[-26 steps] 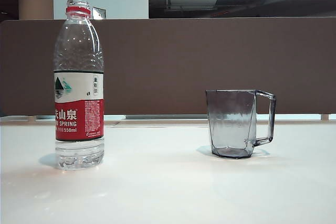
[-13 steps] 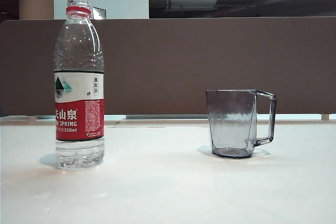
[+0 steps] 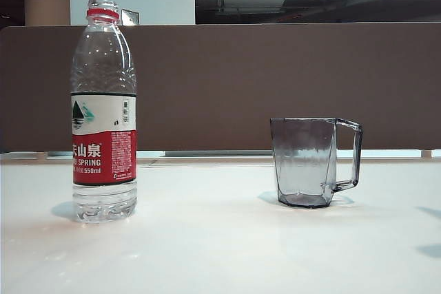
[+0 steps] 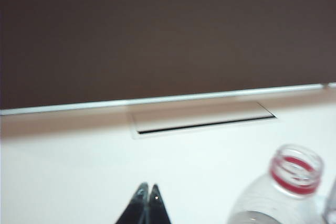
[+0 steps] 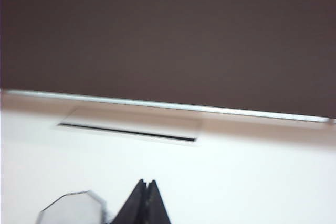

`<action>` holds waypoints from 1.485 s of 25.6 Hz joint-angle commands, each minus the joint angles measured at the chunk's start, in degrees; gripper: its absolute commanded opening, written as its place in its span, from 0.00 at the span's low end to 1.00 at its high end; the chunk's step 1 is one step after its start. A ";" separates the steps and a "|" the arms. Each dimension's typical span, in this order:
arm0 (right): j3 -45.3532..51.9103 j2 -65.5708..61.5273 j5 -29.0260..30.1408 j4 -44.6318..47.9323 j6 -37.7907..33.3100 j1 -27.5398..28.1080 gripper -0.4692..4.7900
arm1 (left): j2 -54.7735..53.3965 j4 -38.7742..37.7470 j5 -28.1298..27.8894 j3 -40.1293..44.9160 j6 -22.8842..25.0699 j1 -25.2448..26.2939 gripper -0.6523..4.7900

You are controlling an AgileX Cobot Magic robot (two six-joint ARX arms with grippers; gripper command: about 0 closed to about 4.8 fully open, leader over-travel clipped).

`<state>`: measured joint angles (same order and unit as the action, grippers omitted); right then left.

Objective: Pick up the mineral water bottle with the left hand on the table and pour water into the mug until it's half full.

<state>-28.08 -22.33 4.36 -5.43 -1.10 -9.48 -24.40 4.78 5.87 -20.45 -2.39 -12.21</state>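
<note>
One bottle (image 3: 103, 111) and one mug (image 3: 313, 162) stood upright and well apart on the glossy white table (image 3: 220, 246), bottle at the left, uncapped. Two grippers were up: the left gripper (image 4: 145, 188) hovered well short of the bottle, fingers pressed together on nothing; the right gripper (image 5: 146, 184) hovered well away from the mug, likewise closed. A brown partition (image 3: 275, 80) backed the table.

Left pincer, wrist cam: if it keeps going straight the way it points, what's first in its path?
Probably nothing nearby. The left pincer, shut, points over bare white table toward the brown partition. The mineral water bottle sits off to one side, seemingly out of line, though depth is unclear.
</note>
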 commanded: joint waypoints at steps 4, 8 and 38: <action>-0.68 -1.53 -2.14 -0.42 -0.35 -9.27 0.08 | -3.67 1.07 -0.61 -1.64 0.22 -4.96 0.11; -0.68 -1.44 -7.15 -3.76 -0.37 -16.68 0.09 | -3.61 0.55 3.30 -1.73 0.22 -4.96 0.17; -0.68 -1.51 -23.56 -15.78 -3.65 -37.18 0.09 | -26.91 8.90 20.55 -1.66 5.27 -4.96 1.00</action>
<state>-28.32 -23.90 -18.48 -22.17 -4.56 -46.70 -50.41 11.46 25.08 -21.93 1.96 -17.23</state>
